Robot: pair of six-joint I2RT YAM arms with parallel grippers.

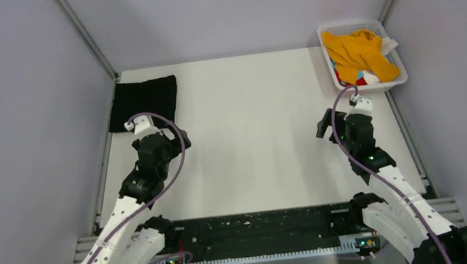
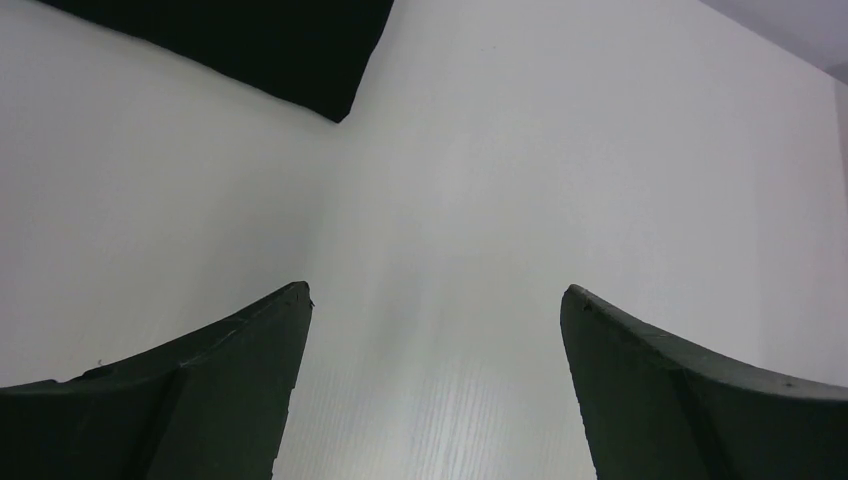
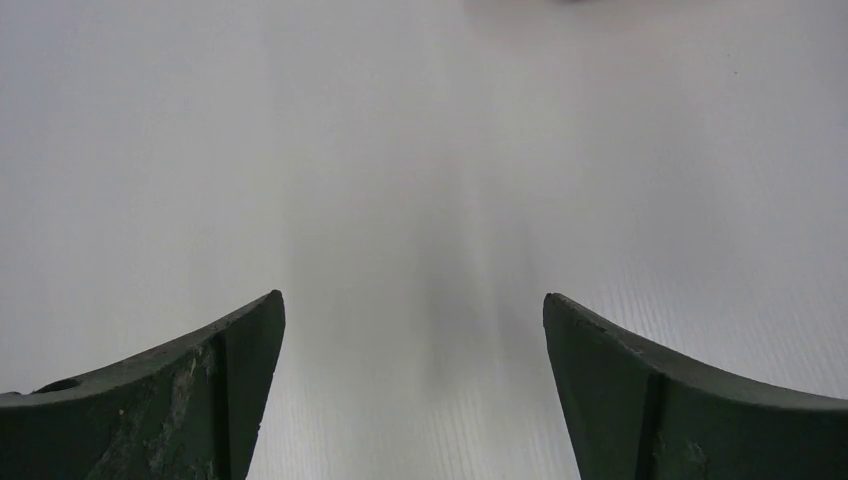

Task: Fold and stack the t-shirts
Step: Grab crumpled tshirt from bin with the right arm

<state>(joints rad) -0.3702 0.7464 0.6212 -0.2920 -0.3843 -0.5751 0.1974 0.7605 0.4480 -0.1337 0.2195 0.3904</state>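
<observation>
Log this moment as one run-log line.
left end effector: open, empty | right end effector: open, empty | black t-shirt: folded, far left of table | mustard-orange t-shirt: heaped in basket, far right

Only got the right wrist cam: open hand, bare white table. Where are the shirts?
Observer: An orange shirt lies heaped in the white basket at the far right corner of the table.
Operator: Any folded?
Observer: One black shirt lies flat, a neat rectangle, at the far left corner.
Operator: Left hand holding anything?
Observer: No. The left hand is open over bare table, the black shirt's corner just ahead of it.
</observation>
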